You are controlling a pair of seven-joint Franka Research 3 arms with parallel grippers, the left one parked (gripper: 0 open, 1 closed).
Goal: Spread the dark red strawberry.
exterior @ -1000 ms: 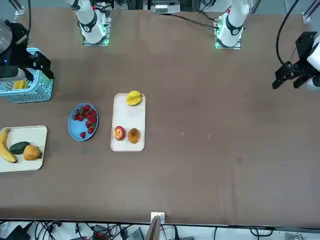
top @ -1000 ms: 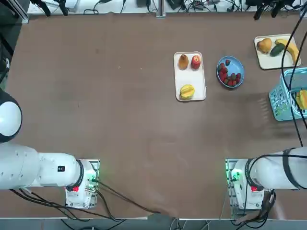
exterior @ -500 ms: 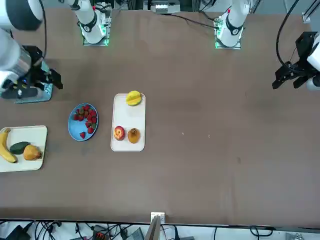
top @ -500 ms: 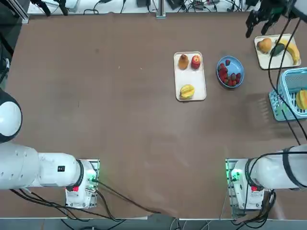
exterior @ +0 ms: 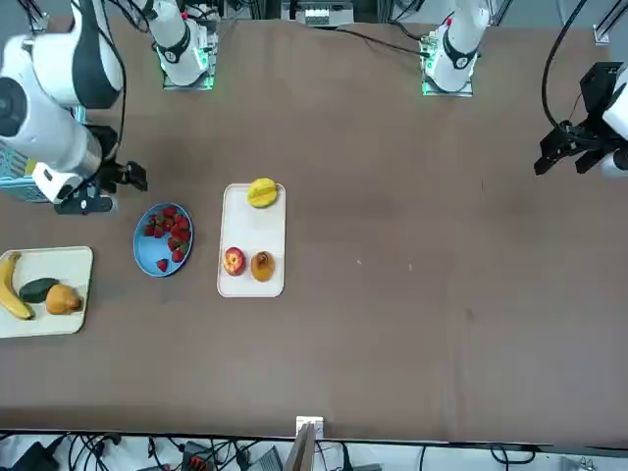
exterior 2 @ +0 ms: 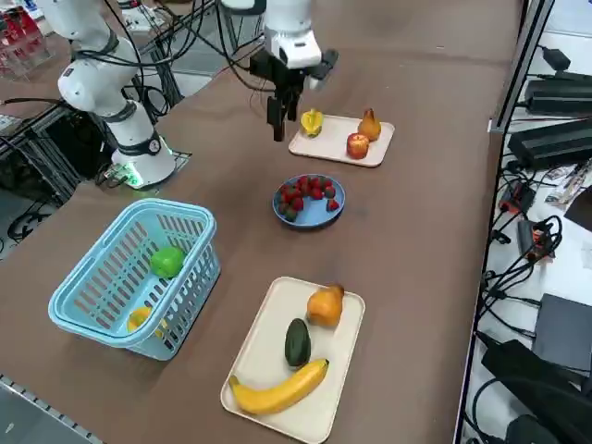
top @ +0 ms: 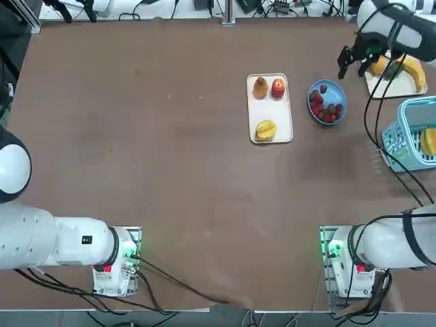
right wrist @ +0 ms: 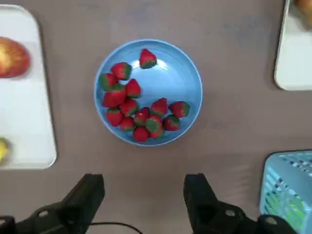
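so, containers first
blue bowl: on the brown counter, between the middle tray and the far tray; holds the dark red strawberries, most heaped on one side of the bowl and touching, one lying apart near the rim
strawberry count: about fifteen in the wrist view, some with green patches
middle tray: white, just beside the bowl; carries a brownish pear, a red apple and a yellow star-shaped fruit, each apart from the others
far tray: cream, near the counter's right edge; carries a banana, a dark green fruit and an orange pear-shaped fruit
basket: light blue, slatted; a green round fruit and something yellow inside
right pincer: in the air beside the bowl, pointing down, fingers spread wide with nothing between them; clear of bowl and berries
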